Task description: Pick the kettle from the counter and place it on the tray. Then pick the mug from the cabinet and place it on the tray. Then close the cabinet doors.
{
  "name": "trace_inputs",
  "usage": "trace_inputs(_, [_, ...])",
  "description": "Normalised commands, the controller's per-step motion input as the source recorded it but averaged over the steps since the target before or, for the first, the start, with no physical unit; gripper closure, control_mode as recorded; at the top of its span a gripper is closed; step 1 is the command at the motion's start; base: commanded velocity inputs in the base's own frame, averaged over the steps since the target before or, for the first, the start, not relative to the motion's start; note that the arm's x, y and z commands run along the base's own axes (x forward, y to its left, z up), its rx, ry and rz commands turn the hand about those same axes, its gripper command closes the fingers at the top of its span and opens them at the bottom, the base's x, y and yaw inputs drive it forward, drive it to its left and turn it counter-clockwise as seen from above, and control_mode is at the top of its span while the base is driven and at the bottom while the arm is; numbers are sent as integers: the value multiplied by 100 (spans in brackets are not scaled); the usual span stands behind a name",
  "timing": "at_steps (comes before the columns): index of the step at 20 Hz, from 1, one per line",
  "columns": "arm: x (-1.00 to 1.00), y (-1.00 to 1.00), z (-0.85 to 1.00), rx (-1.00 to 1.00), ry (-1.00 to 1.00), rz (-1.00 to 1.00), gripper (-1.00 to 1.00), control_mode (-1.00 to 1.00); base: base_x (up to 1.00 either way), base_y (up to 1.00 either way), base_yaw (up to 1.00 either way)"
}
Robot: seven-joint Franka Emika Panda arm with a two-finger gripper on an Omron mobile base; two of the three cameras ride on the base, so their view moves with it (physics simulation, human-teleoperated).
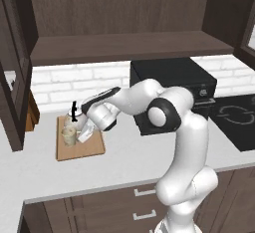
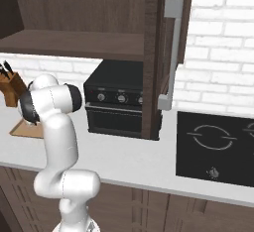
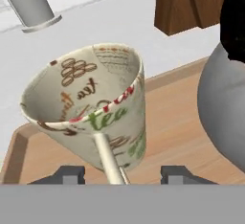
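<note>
Gripper [image 3: 122, 173] sits low over the tray [image 1: 92, 147] w/ its jaws apart, a tip on either side of the mug [image 3: 91, 108], not squeezing it. Mug's on the wooden tray, leaning a bit, right beside the kettle [image 1: 73, 121]. Tray's on the counter [image 1: 124, 165], knife block [image 2: 11, 88] behind it, cabinet doors [image 2: 166, 52] open.

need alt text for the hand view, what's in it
A patterned beige mug sits on the wooden tray, close in front of the gripper. The grey kettle stands at the right edge, a wooden knife block behind on the pale counter.
</note>
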Motion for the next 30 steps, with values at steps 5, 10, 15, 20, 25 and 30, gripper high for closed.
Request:
trace_inputs(5, [-42,0,19,0,-2,9,-100,-100,0,0,0])
trace_inputs(10, [-64,0,38,0,-12,13,-100,-100,0,0,0])
trace_inputs(15, [-58,0,33,0,-2,4,-100,-100,0,0,0])
trace_inputs(20, [-9,-4,21,0,4,-8,-100,-100,0,0,0])
trace_inputs(25, [-15,-14,24,0,20,-26,-100,-100,0,0,0])
trace_inputs(30, [-28,-15,41,0,24,-31,-100,-100,0,0,0])
